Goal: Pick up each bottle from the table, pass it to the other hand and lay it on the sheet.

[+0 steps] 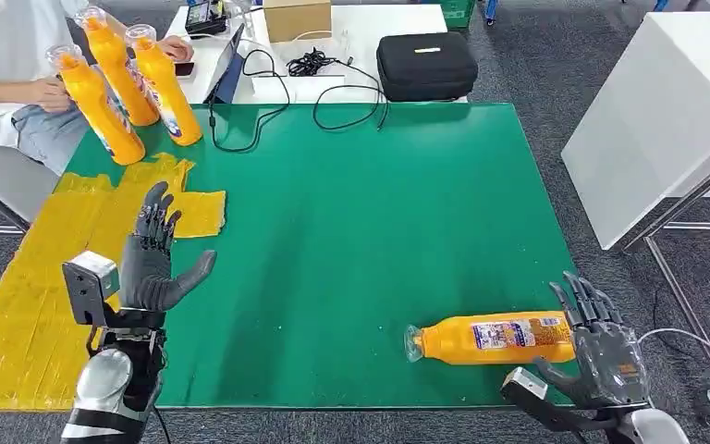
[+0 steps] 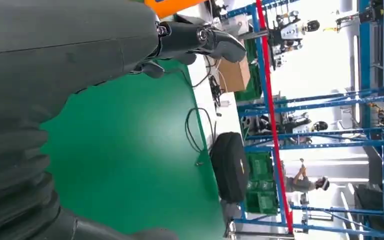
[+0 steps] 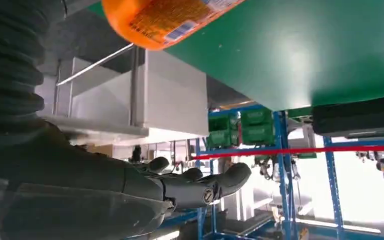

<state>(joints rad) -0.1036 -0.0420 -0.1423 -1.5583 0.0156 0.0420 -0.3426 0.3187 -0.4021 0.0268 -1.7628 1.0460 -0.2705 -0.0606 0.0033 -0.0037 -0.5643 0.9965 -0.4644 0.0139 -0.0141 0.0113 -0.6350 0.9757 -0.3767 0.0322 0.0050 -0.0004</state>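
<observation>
An orange bottle (image 1: 492, 339) with a clear cap lies on its side near the front right of the green table (image 1: 361, 213); its base end shows in the right wrist view (image 3: 170, 20). My right hand (image 1: 601, 347) is open just beside the bottle's base, fingers spread, holding nothing. My left hand (image 1: 153, 259) is open above the edge of the yellow sheet (image 1: 46, 277), fingers straight, thumb out. Its fingers (image 2: 200, 40) show empty in the left wrist view. Three more orange bottles (image 1: 125, 79) stand tilted at the table's far left corner, beside a person (image 1: 18, 83).
A black case (image 1: 425, 65), a laptop, cables (image 1: 277, 92) and a cardboard box (image 1: 298, 18) sit on the white table beyond. A white cabinet (image 1: 666, 120) stands to the right. Blue shelving (image 2: 330, 100) fills the background.
</observation>
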